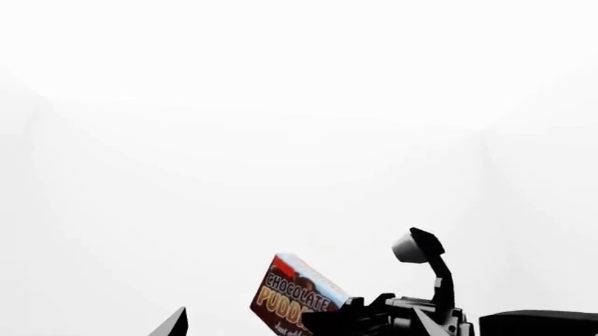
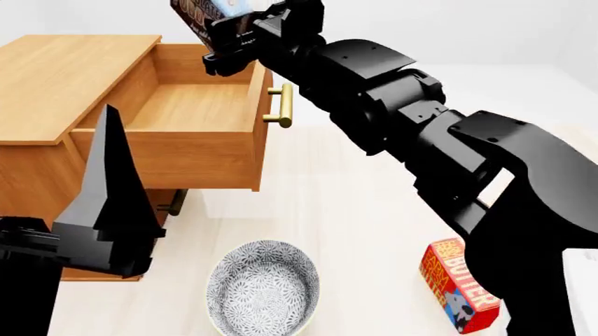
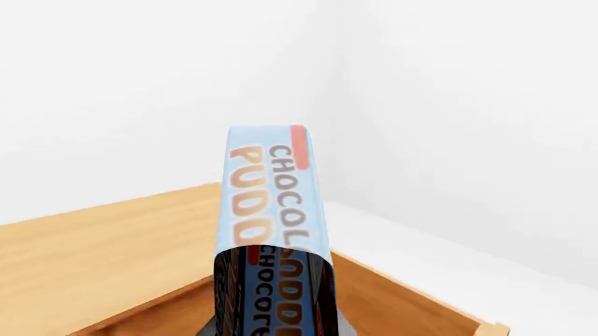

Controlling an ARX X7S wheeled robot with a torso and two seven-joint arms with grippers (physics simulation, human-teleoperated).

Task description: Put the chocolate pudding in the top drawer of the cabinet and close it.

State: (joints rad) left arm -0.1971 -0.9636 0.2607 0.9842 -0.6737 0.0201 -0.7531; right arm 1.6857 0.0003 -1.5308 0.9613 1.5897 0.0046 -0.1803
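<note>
The chocolate pudding (image 2: 198, 12) is a dark brown carton with a light blue side, clamped in my right gripper (image 2: 229, 38). It hangs above the front of the open top drawer (image 2: 187, 108), whose brass handle (image 2: 280, 105) faces the room. In the right wrist view the pudding (image 3: 271, 210) stands upright between the jaws, over the drawer's wooden wall (image 3: 411, 301). The left wrist view shows the pudding (image 1: 285, 290) in the distance. My left gripper (image 2: 108, 210) is open and empty, low beside the front of the cabinet (image 2: 56, 77).
A patterned grey bowl (image 2: 263, 287) sits on the floor in front of the cabinet. A red-orange BUTTER box (image 2: 455, 283) lies at the right, beside my right arm. The lower drawer's handle (image 2: 174, 203) shows under the open drawer.
</note>
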